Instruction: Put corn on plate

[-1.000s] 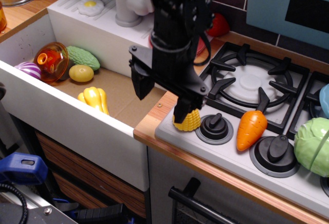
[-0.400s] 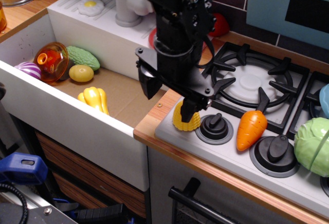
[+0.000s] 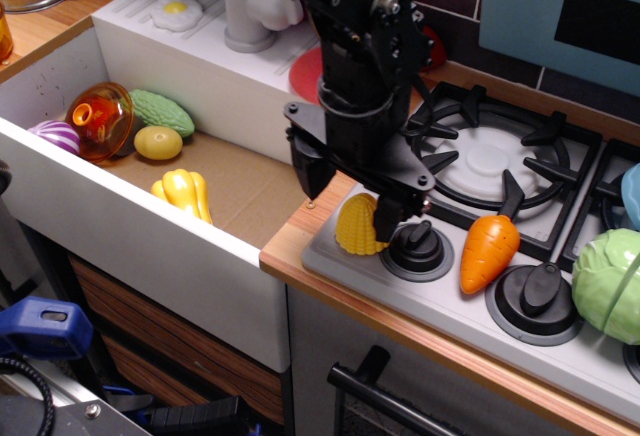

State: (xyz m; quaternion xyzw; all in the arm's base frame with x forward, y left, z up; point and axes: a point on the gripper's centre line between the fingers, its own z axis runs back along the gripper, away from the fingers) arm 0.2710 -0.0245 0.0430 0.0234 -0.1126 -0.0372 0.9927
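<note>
We have our end effector [image 3: 345, 196] spread wide around the corn [image 3: 360, 226] at the stove's front edge, nothing gripped yet, so grasp and carry to the plate [image 3: 306, 73] remain.

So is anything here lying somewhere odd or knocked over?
A few things. The corn lies on the stove's front panel by a knob, under the end effector, and a carrot lies there too. In the sink, an orange bowl lies tipped on its side among toy vegetables. Nothing looks damaged.
</note>
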